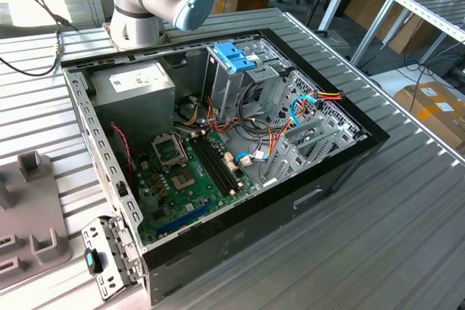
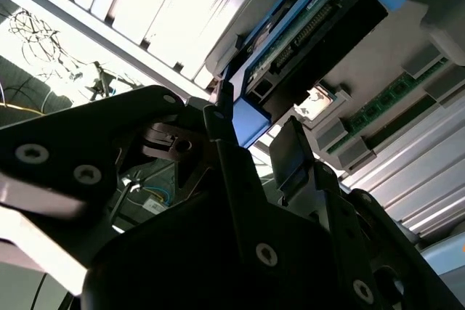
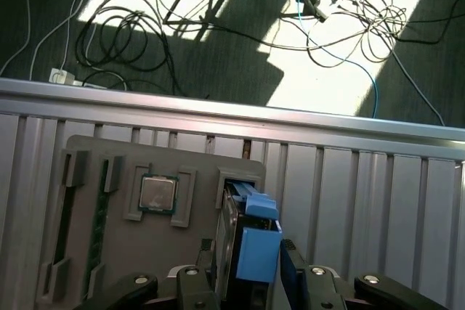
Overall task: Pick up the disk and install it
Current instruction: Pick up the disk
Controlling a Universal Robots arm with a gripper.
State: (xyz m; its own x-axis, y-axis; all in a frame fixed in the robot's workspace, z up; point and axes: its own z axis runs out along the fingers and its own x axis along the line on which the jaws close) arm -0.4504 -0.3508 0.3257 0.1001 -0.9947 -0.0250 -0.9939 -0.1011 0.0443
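The gripper [image 3: 247, 255] was part-open and straddled the disk [image 3: 256, 212]. One of the fingers [image 3: 289, 270] stood on each flat side of it, just beside it, and in the second wrist view a thin bright gap showed between one finger and the blue side rail [image 2: 248, 123]. Nothing was clamped. The disk stood on edge in a slot of a grey holder tray [image 3: 145, 154], with its blue rail facing the first wrist camera.

A square silver processor chip [image 3: 158, 194] lay flat in its own recess of the same tray, and a green memory stick [image 3: 98, 241] sat in a long narrow slot beyond the chip. The tray rested on a ribbed metal table [image 3: 363, 208], and past the table's edge loose cables [image 3: 349, 5] lay on a sunlit floor.

In the exterior view an open computer case [image 1: 312, 197] lay on the table. It held a motherboard [image 1: 182, 172], a grey power supply [image 1: 138, 85] and a metal drive cage topped by a blue handle [image 1: 234, 56]. The arm's grey base [image 1: 134, 23] stood behind the case.
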